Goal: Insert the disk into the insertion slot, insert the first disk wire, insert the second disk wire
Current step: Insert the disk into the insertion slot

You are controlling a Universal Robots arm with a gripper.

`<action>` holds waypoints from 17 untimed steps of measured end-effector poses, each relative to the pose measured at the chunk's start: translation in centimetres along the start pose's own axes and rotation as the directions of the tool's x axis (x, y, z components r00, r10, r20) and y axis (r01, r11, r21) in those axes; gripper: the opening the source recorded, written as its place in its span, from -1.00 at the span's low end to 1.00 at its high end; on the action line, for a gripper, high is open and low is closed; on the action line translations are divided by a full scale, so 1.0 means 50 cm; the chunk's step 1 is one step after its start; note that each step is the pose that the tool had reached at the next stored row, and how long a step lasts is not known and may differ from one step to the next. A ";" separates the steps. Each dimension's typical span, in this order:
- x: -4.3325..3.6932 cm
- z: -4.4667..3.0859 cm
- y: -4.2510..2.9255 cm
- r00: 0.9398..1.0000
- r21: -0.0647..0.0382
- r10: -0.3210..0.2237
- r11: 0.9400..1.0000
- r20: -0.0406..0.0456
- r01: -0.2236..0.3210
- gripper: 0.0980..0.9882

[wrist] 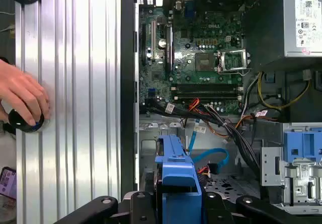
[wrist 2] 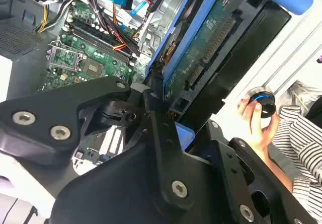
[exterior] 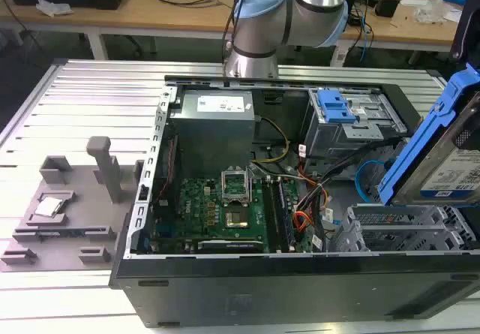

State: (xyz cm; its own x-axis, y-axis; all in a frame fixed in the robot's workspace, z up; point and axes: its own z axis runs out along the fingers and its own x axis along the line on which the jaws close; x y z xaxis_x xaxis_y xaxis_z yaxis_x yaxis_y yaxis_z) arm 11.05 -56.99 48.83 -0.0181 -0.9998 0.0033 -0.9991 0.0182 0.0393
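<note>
Gripper [wrist: 178, 205] clenched on disk [exterior: 444, 165], blue carrier pinched between fingers. Disk hangs tilted, long axis steep. Slot [exterior: 409, 229] sits just below fingers, bays horizontal. Disk not yet in.

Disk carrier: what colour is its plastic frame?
Bright blue; the disk carrier shows best in the exterior view.

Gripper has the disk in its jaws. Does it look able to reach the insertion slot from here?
Probably yes. The gripper holds the disk tilted just above the insertion slot, nothing visible between them. The second disk wire and first disk wire lie aside, toward the motherboard.
</note>
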 end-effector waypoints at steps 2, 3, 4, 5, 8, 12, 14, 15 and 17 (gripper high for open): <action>0.000 0.006 0.001 1.000 0.000 0.000 1.000 0.000 0.000 -0.40; 0.000 0.013 0.001 1.000 0.000 0.000 1.000 0.000 0.000 -0.40; 0.000 0.016 0.001 1.000 0.000 0.000 1.000 0.000 0.000 -0.40; 0.000 0.019 0.001 1.000 0.000 0.000 1.000 0.000 0.000 -0.40; 0.000 0.024 0.001 1.000 0.000 0.000 1.000 0.000 0.000 -0.40; 0.000 0.029 0.001 1.000 0.000 0.000 1.000 0.000 0.000 -0.40; 0.000 0.033 0.001 1.000 0.000 0.000 1.000 0.000 0.000 -0.40; 0.000 0.036 0.000 1.000 0.000 0.000 1.000 0.000 0.000 -0.40; 0.000 0.041 0.000 1.000 0.000 0.000 1.000 0.000 0.000 -0.40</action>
State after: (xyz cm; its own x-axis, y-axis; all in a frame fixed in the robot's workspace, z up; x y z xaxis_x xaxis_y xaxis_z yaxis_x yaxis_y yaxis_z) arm 10.95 -56.99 46.78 -0.0181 -0.9998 0.0033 -0.9991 0.0182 0.0393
